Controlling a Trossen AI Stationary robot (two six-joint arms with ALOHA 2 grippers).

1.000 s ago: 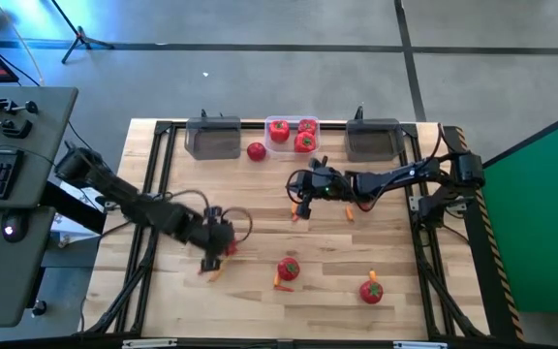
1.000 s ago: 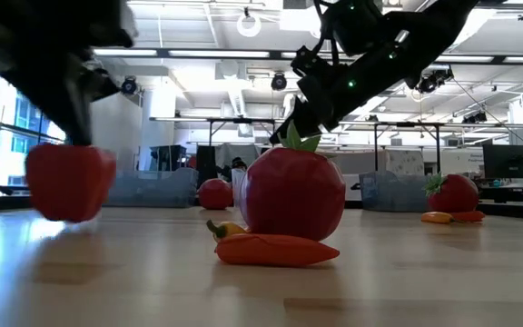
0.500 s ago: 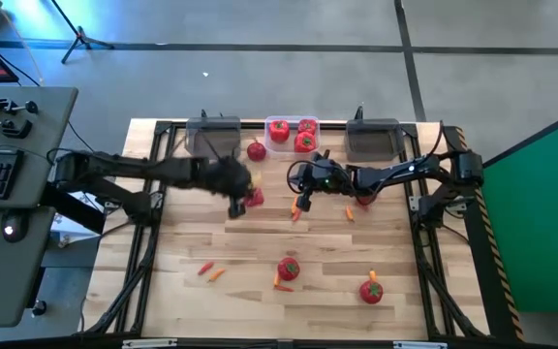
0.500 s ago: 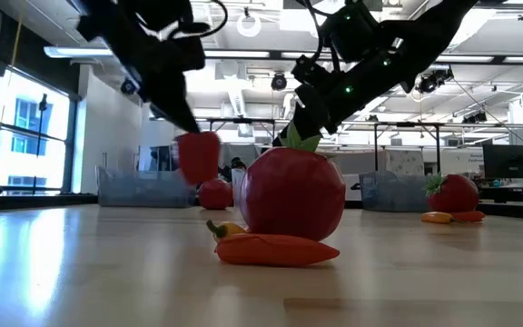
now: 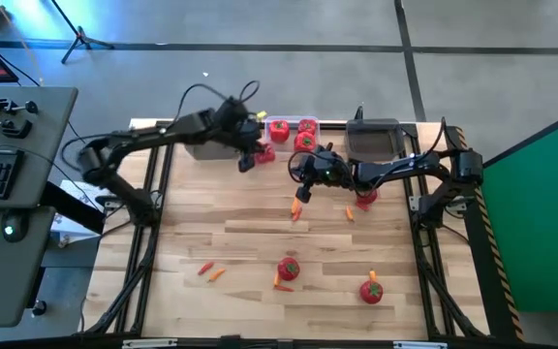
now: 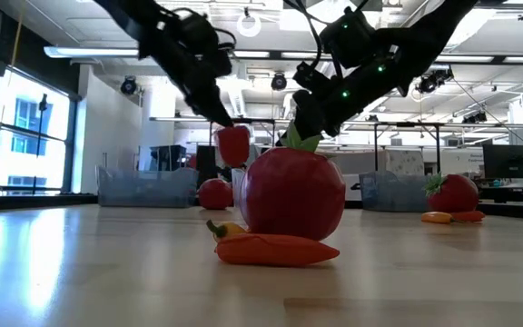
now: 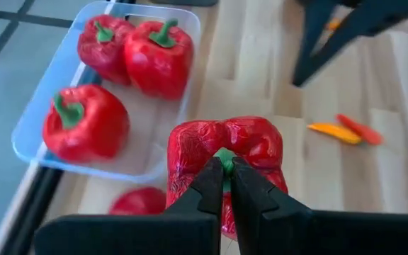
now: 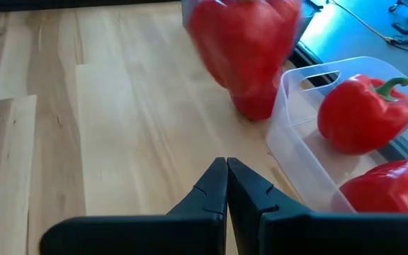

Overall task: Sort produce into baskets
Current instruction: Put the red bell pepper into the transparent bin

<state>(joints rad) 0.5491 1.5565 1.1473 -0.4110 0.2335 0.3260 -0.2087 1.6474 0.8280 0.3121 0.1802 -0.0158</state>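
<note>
My left gripper [image 5: 256,155] is shut on a red bell pepper [image 7: 225,145] and holds it in the air just beside the clear basket [image 5: 270,124] at the far edge. Three red peppers [image 7: 158,57] lie in that basket. A tomato [image 7: 139,203] sits on the table below the held pepper. My right gripper [image 5: 303,186] hovers shut and empty near the table's middle, close to the basket. Two dark grey baskets [image 5: 213,138] [image 5: 374,139] flank the clear one. My left gripper pinches the pepper's green stem [image 7: 224,159] between its two fingers, at the top of the fruit. The fingers slant down at it from above. The pepper [image 6: 232,145] hangs below the fingers, clear of the table.
Two tomatoes [image 5: 288,269] [image 5: 371,289] stand near the front edge. Small orange and red chili peppers lie scattered over the wood. Another red fruit [image 5: 366,199] sits under my right arm. A black frame [image 5: 153,194] runs round the table.
My left gripper has carried the pepper from the table's near left up and across toward the far edge, ending beside the clear basket; the pepper has stayed hanging from the shut fingers. My right gripper has edged slightly toward the far edge, still shut.
</note>
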